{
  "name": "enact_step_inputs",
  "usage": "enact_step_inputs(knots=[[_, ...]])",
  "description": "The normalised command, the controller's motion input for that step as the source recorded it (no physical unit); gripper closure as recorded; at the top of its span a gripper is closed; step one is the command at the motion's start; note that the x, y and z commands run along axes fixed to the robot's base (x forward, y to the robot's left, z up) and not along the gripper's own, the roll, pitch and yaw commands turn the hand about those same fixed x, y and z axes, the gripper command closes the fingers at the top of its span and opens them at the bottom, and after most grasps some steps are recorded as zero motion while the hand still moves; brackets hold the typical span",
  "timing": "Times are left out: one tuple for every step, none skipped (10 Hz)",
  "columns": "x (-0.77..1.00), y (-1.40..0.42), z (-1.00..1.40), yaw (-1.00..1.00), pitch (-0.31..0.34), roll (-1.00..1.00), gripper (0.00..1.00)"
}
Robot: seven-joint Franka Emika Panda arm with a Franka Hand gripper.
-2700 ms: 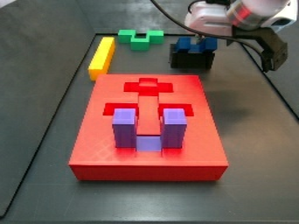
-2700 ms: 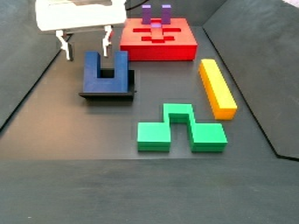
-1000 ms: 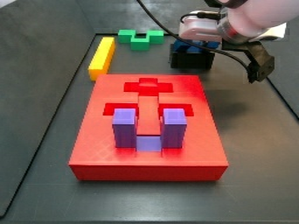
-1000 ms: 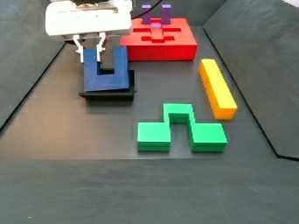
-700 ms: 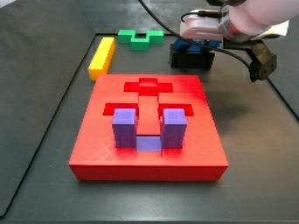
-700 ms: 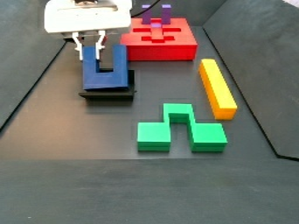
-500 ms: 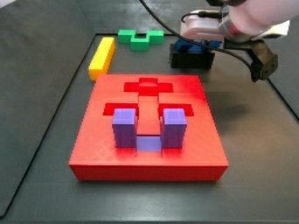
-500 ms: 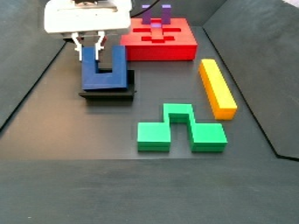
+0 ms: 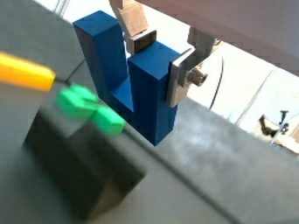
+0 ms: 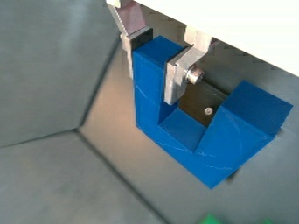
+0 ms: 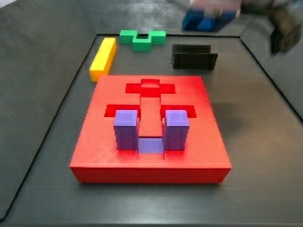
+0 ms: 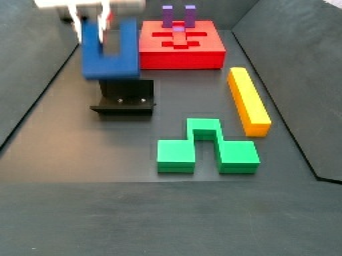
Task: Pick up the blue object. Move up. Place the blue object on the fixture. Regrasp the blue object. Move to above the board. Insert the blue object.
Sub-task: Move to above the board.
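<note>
My gripper (image 12: 91, 18) is shut on one prong of the blue object (image 12: 107, 52) and holds it in the air above the black fixture (image 12: 124, 97), which stands empty. In both wrist views the silver fingers (image 9: 181, 74) (image 10: 177, 77) clamp the prong of the blue object (image 9: 135, 79) (image 10: 187, 131). The fixture shows below through the U (image 10: 214, 107). In a side view the gripper (image 11: 219, 7) and blue object (image 11: 211, 15) are blurred at the frame's top edge, above the fixture (image 11: 196, 58). The red board (image 11: 148, 133) (image 12: 181, 48) lies flat beside the fixture.
A purple U-shaped block (image 11: 151, 129) (image 12: 181, 13) stands in the board. A yellow bar (image 11: 104, 57) (image 12: 247, 100) and a green block (image 11: 148, 37) (image 12: 205, 146) lie on the dark floor; both also show in a wrist view (image 9: 24, 70) (image 9: 89, 105).
The gripper closed on the blue object's prong while it sat on the fixture, then rose with it. The fixture is now bare.
</note>
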Motion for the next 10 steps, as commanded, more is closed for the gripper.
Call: enact_step_inputs(knots=[[-0.04, 0.03, 1.4, 0.06, -0.026, -0.06, 1.0], [-0.04, 0.02, 1.4, 0.03, -0.017, -0.02, 1.0], [-0.03, 0.01, 1.4, 0.01, -0.022, -0.02, 1.0], [-0.03, 0.02, 1.4, 0.0, -0.01, -0.02, 1.0], [-0.01, 0.0, 0.75, -0.01, -0.002, -0.02, 1.0], [-1.29, -1.4, 0.26, -0.02, 0.029, -1.0, 1.0], [-1.3, -1.4, 0.2, -0.02, 0.026, -1.0, 1.0], [-1.4, -1.37, 0.19, -0.01, -0.02, -1.0, 1.0], [-1.4, -1.33, 0.16, 0.0, -0.033, -1.0, 1.0], [-1.4, -1.31, 0.19, 0.0, -0.043, -1.0, 1.0]])
